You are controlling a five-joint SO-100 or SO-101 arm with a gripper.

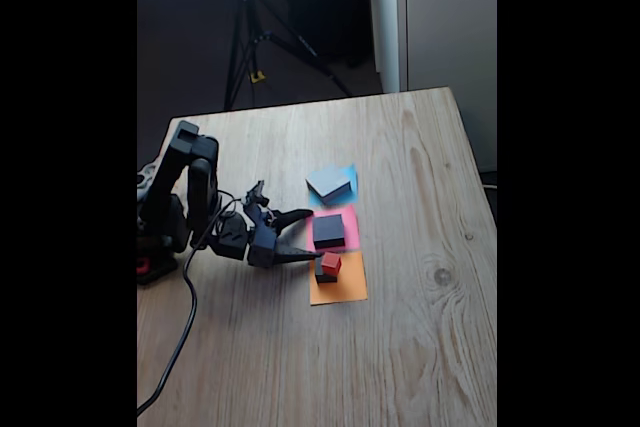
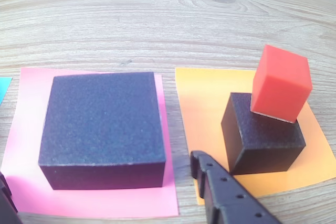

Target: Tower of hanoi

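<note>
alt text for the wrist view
A red cube sits on a small dark block on orange paper; to the left, a larger black block rests on pink paper. A gripper finger enters from below.

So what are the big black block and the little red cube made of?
The black block looks rigid, like painted wood, card or plastic: its top is matte and grainy, with crisp edges. The red cube looks smoother and more even, maybe painted wood or plastic; the picture can't settle it.
</note>
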